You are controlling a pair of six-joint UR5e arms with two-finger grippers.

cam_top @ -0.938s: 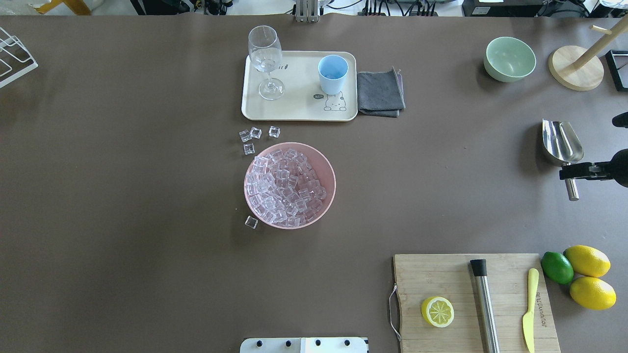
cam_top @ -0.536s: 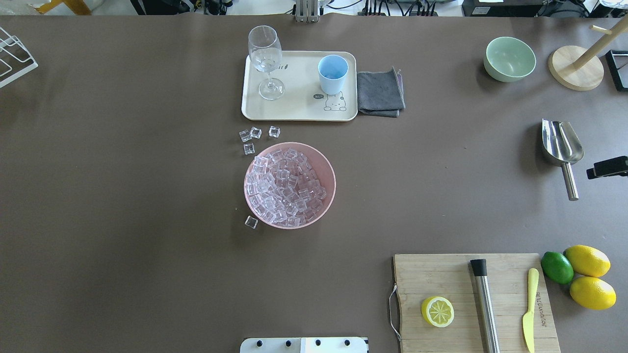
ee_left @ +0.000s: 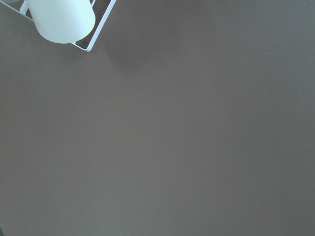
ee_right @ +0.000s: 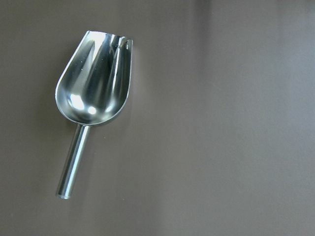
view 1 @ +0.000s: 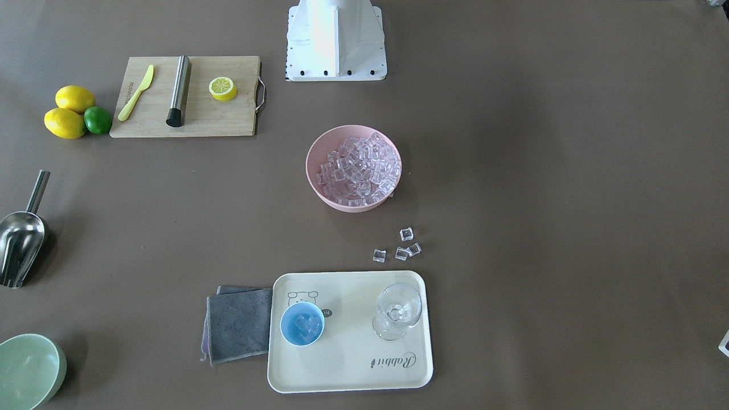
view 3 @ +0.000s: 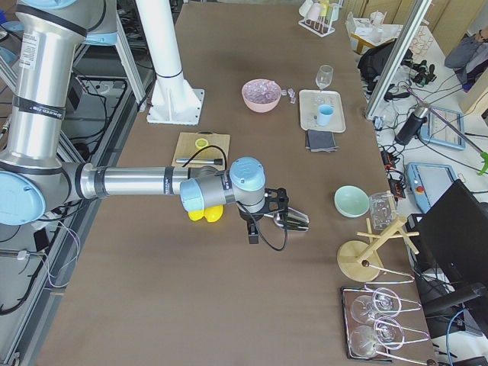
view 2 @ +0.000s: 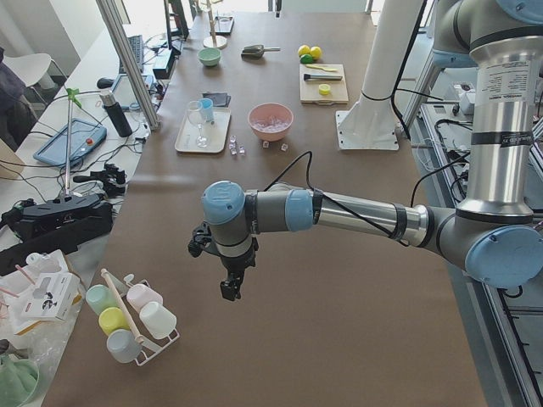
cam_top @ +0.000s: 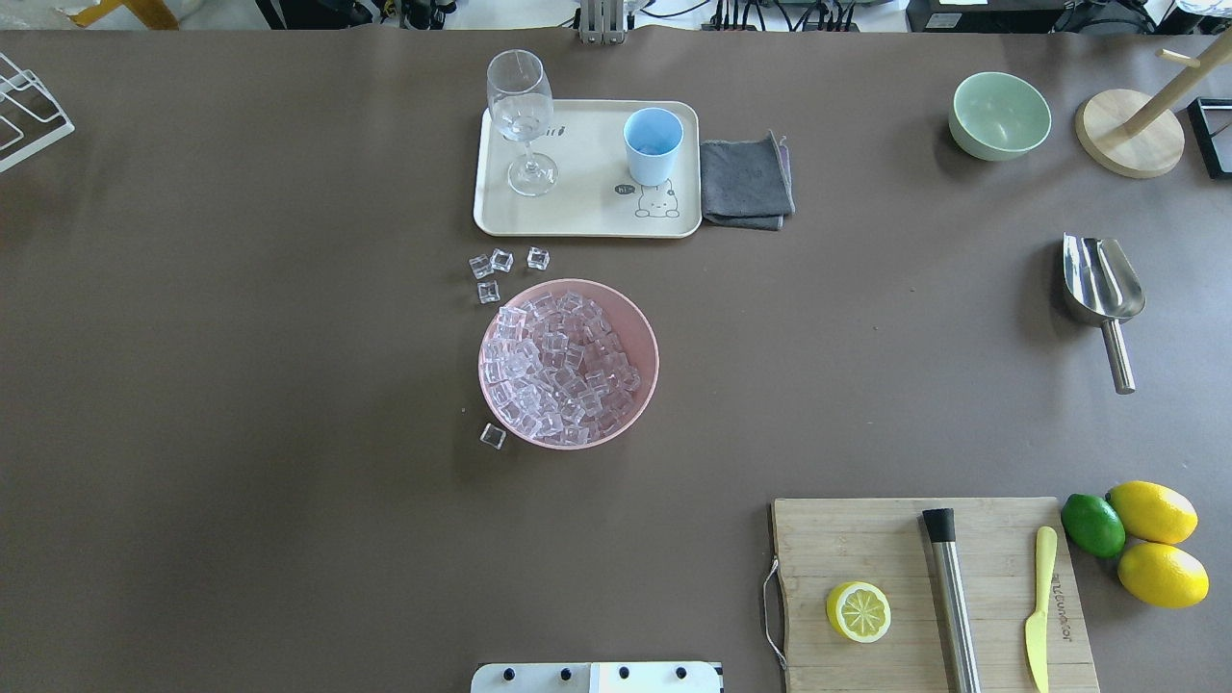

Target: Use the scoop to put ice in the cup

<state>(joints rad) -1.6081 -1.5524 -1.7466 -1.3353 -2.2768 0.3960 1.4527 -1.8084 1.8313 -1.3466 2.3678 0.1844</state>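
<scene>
The steel scoop (cam_top: 1102,279) lies empty on the table at the right; it also shows in the right wrist view (ee_right: 96,78) and the front view (view 1: 20,242). The light-blue cup (cam_top: 654,144) stands on the cream tray (cam_top: 577,217) and holds a few ice cubes (view 1: 307,326). A pink bowl (cam_top: 647,327) is full of ice (cam_top: 563,366); several loose cubes (cam_top: 500,262) lie beside it. My right gripper (view 3: 254,232) hangs near the scoop and my left gripper (view 2: 231,287) hangs over bare table; I cannot tell if either is open.
A stemmed glass (cam_top: 521,115) stands on the tray, a grey cloth (cam_top: 746,181) beside it. A green bowl (cam_top: 1000,115) and wooden stand (cam_top: 1131,135) are far right. A cutting board (cam_top: 924,597) holds a half lemon, steel cylinder and knife. A cup rack (view 2: 131,322) stands near the left gripper.
My right gripper was at the scoop's handle, then drew back to the right and left the overhead view. The scoop stays where it lay.
</scene>
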